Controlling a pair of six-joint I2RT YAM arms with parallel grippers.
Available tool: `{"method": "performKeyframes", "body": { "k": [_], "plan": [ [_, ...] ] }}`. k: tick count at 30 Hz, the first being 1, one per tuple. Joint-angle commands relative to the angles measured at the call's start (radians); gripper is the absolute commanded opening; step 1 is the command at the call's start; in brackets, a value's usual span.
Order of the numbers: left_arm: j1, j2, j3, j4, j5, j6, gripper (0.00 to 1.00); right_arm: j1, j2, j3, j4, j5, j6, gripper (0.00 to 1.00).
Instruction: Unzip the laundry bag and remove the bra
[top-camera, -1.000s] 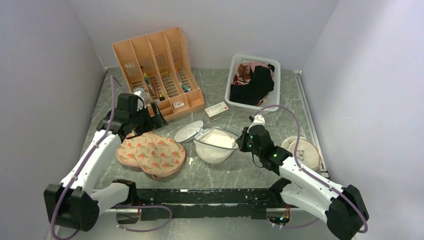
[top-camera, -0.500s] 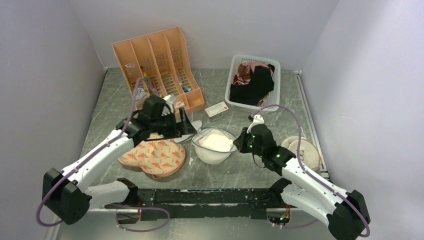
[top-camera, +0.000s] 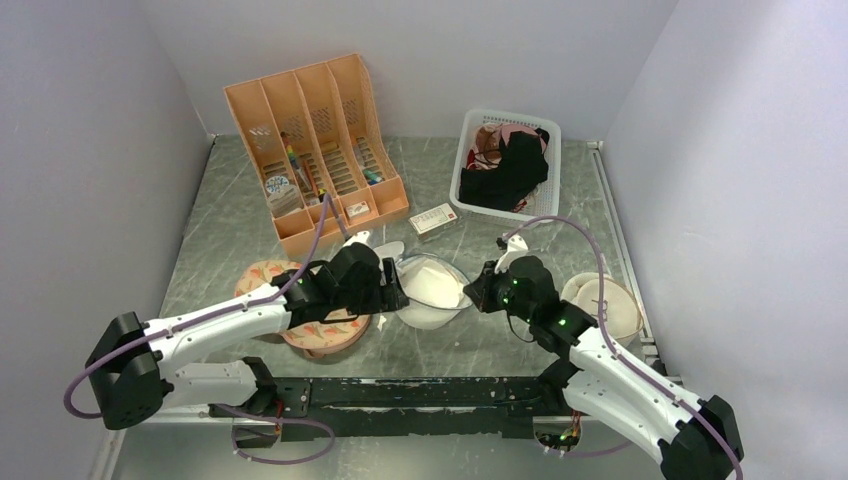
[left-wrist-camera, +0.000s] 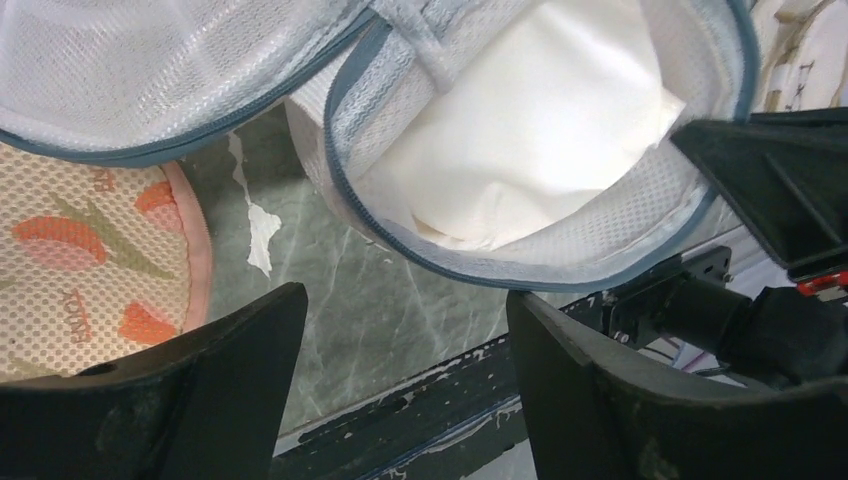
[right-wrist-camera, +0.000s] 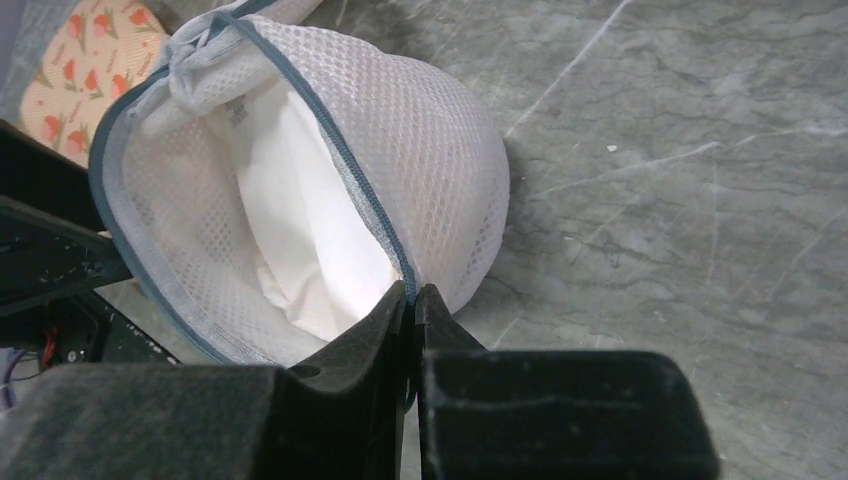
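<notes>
The laundry bag (top-camera: 432, 297) is a round white mesh pouch at the table's middle, unzipped, with its lid flap (top-camera: 385, 254) lying open just at its back left. The white bra (top-camera: 438, 285) lies folded inside; it also shows in the left wrist view (left-wrist-camera: 530, 130) and the right wrist view (right-wrist-camera: 310, 225). My right gripper (right-wrist-camera: 411, 292) is shut on the bag's right rim (right-wrist-camera: 365, 200) and holds it up. My left gripper (left-wrist-camera: 405, 330) is open and empty, just left of the bag's rim (left-wrist-camera: 520, 275), above the table.
A pink carrot-patterned pad (top-camera: 320, 320) lies under my left arm. An orange file rack (top-camera: 320, 140) stands at the back left, a white basket (top-camera: 505, 165) with dark and pink garments at the back right, a beige round case (top-camera: 605, 305) at the right.
My left arm has swung right and toward the bag, from the pad's far side to the bag's left rim. The right gripper has kept its hold on the rim.
</notes>
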Motion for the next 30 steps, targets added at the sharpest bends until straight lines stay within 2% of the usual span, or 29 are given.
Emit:
{"method": "performKeyframes", "body": {
  "k": [1,4,8,10,13,17,18,20,22,26,30],
  "plan": [
    [-0.011,-0.035,0.030,0.083,-0.088,-0.021,0.84,-0.001,0.016,0.013,0.050,-0.069,0.011,0.05],
    [-0.011,-0.036,0.068,0.065,-0.121,-0.010,1.00,-0.001,0.037,0.038,0.045,-0.071,0.025,0.06],
    [-0.008,-0.024,0.088,0.055,-0.161,0.006,1.00,0.000,0.058,0.056,0.052,-0.099,0.045,0.07],
    [0.007,0.005,0.103,0.049,-0.161,0.023,0.93,-0.001,0.062,0.052,0.068,-0.110,0.062,0.07],
    [0.012,0.056,0.157,0.047,-0.149,0.095,0.71,-0.001,0.062,0.053,0.070,-0.128,0.073,0.09],
    [0.012,0.118,0.190,0.015,-0.106,0.163,0.59,0.000,0.066,0.072,0.036,-0.137,0.051,0.11],
    [0.012,0.122,0.189,0.004,-0.086,0.157,0.59,-0.001,0.066,0.077,0.023,-0.134,0.045,0.11],
    [-0.011,0.092,0.164,0.016,-0.073,0.130,0.65,-0.001,0.063,0.088,0.002,-0.130,0.037,0.11],
    [-0.042,0.035,0.119,0.026,-0.117,0.088,0.76,0.000,0.057,0.093,-0.010,-0.128,0.033,0.11],
    [-0.046,-0.025,0.050,-0.022,-0.210,0.005,0.90,-0.001,0.046,0.098,-0.018,-0.125,0.036,0.12],
    [0.010,-0.013,0.070,-0.087,-0.190,-0.087,0.92,0.000,0.051,0.122,-0.055,-0.122,0.007,0.14]
  ]
}}
